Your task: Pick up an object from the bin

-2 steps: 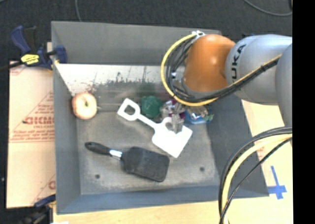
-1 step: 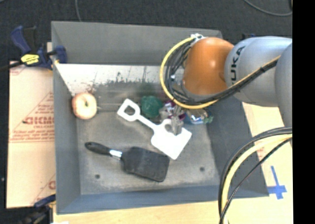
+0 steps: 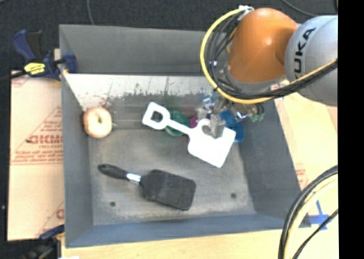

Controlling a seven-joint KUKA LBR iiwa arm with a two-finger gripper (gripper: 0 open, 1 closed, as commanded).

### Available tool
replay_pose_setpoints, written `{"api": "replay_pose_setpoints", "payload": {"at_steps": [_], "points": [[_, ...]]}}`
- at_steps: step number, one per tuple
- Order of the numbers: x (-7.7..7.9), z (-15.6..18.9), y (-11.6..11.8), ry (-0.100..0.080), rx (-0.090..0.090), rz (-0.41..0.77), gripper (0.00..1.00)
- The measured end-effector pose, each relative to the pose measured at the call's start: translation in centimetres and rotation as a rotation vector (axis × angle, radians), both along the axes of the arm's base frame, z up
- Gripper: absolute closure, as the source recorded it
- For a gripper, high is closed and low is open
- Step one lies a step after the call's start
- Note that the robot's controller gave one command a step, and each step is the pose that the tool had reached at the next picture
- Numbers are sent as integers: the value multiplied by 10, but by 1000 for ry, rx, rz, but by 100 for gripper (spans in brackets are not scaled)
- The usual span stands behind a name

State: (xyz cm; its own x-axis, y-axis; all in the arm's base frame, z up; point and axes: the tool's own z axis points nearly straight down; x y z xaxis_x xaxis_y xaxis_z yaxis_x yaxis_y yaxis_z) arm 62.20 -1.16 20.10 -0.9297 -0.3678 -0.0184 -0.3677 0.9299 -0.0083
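The gripper (image 3: 213,122) hangs low near 2 o'clock in the grey metal bin (image 3: 79,195), over the blade of a white flat plastic toy shovel (image 3: 209,148). It cannot be told how far the gripper is open, nor if it touches the shovel. The arm's orange cover (image 3: 259,44) hides the place behind. A blue object (image 3: 235,126) and a green object (image 3: 178,120) are half hidden beside it. A reddish-yellow round apple (image 3: 98,123) lies at 9 o'clock, and a black long-handled spatula (image 3: 168,189) at 6 o'clock.
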Motion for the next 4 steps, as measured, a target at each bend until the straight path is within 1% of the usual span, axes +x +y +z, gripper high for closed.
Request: {"api": "replay_pose_setpoints", "payload": {"at_steps": [1, 2, 3, 4], "points": [[8, -28, -4, -3, -2, 34, 100], [21, -67, 21, -11, 3, -68, 100], [17, -107, -3, -2, -3, -7, 100], [22, -130, 43, -16, 4, -55, 100]]}}
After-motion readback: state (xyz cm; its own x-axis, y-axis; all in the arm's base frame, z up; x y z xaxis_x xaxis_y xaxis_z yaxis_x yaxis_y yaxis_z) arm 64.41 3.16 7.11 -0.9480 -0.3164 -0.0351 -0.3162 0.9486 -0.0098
